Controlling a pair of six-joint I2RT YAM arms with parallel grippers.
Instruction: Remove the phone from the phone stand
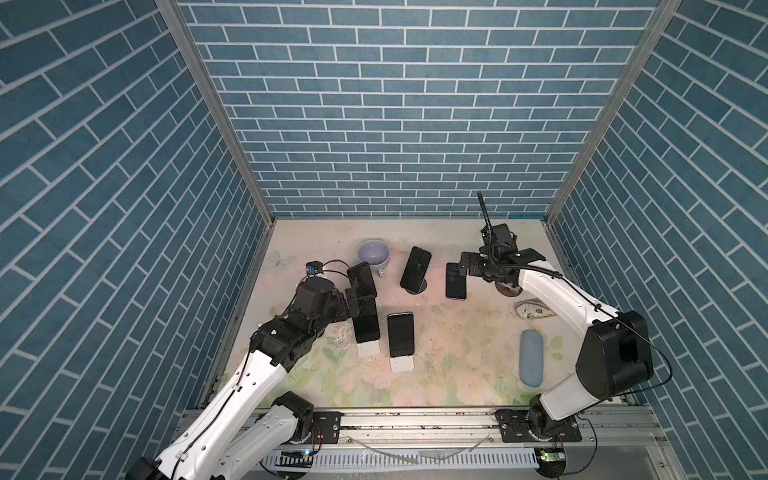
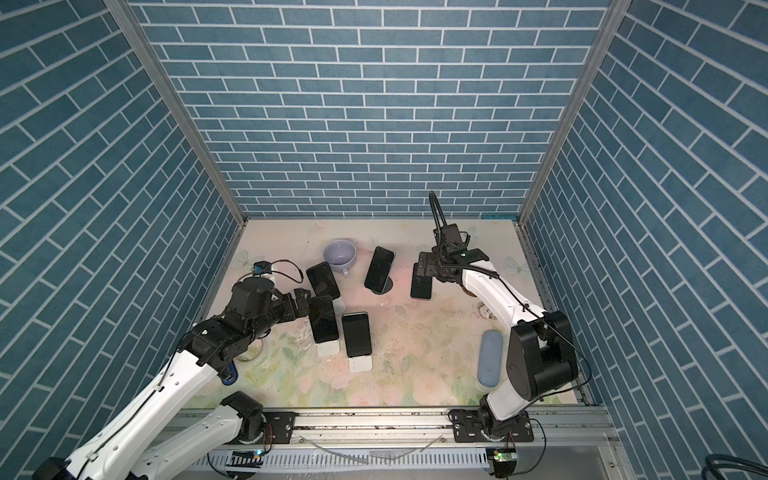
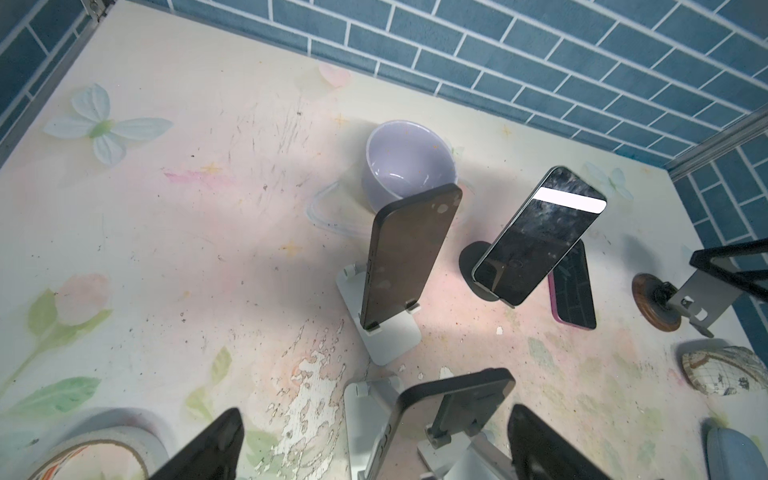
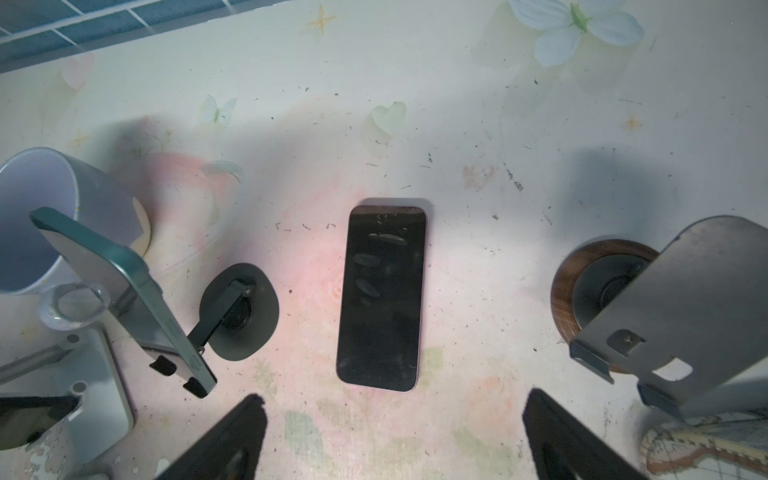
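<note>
Left gripper is spread wide, one jaw on either side of the upper end of the phone, and it isn't gripping anything yet. That phone leans in its white stand on my side of the mug, one stand further from the mug than the rear phone by its handle. Right gripper is just as wide and empty. It hangs over a flat phone that lies on the table, well right of the mug in both top views.

I'd expect the phone to be a stiff slab, glass-faced and slick, and not heavy. I'd pinch it across the two long edges near the top and keep off the screen. Then it should go up and out along its own lean, since the stand looks light enough to tip or come along. A neighbour phone stands just beside it, on the side away from my arm, so there's little room to swing.

- The left wrist view cuts off the phone's lower end and the cradle lip holding it.
- In the top views my own wrist covers one upper corner.
- I can't tell whether either pad already touches an edge.
</note>
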